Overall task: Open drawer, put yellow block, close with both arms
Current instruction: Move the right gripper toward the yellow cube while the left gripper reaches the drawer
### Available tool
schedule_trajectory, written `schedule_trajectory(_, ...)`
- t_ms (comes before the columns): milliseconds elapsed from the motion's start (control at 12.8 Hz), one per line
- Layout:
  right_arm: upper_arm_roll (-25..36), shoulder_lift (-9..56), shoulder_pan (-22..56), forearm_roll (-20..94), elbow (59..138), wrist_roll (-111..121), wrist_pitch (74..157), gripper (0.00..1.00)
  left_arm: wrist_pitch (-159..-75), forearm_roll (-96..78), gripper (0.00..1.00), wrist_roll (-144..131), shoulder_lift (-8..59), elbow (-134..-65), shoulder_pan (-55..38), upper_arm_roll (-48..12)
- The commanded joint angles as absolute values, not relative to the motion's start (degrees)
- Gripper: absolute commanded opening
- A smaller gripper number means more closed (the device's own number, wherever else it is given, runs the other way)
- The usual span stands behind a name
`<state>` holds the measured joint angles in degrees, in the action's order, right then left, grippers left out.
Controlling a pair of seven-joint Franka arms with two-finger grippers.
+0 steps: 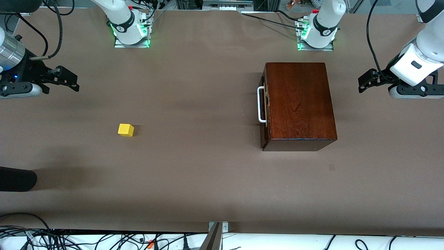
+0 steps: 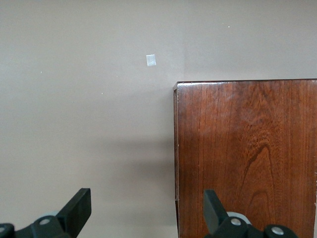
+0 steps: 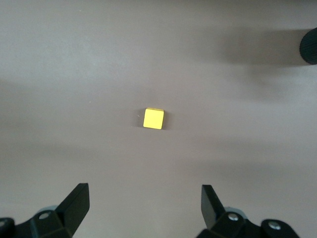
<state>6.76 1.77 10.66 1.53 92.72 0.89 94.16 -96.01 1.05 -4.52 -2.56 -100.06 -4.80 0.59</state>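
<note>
The dark reddish-brown wooden box (image 1: 300, 104) stands toward the left arm's end of the table. Its drawer (image 1: 265, 133) is pushed in, and the white handle (image 1: 261, 104) faces the right arm's end. The yellow block (image 1: 125, 130) lies on the table toward the right arm's end. My right gripper (image 1: 71, 80) is open and empty, up in the air; the right wrist view shows it (image 3: 146, 206) apart from the block (image 3: 153, 119). My left gripper (image 1: 362, 82) is open and empty beside the box; the left wrist view shows it (image 2: 147, 208) over the box's edge (image 2: 245, 158).
A black rounded object (image 1: 17, 178) pokes in at the right arm's end, nearer to the front camera than the block; it also shows in the right wrist view (image 3: 309, 45). A small pale mark (image 2: 151, 60) is on the table. Cables (image 1: 104, 239) run along the front edge.
</note>
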Motion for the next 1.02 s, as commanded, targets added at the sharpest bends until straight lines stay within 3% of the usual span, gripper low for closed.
schedule_trajectory(0, 6.6, 4.8, 10.2, 1.2, 91.0, 1.1, 95.2, 1.00, -95.4, 0.0, 1.00, -4.7, -2.6, -99.8, -4.9, 0.7)
schedule_trajectory(705, 6.6, 9.0, 9.6, 1.2, 91.0, 1.4, 100.0, 1.00, -95.1, 0.0, 1.00, -4.7, -2.6, -99.8, -4.9, 0.7)
schedule_trajectory(940, 6.6, 15.7, 9.6, 1.8, 91.5, 1.5, 100.5, 1.00, -95.0, 0.0, 1.00, -4.6, -2.7, -99.8, -4.9, 0.7)
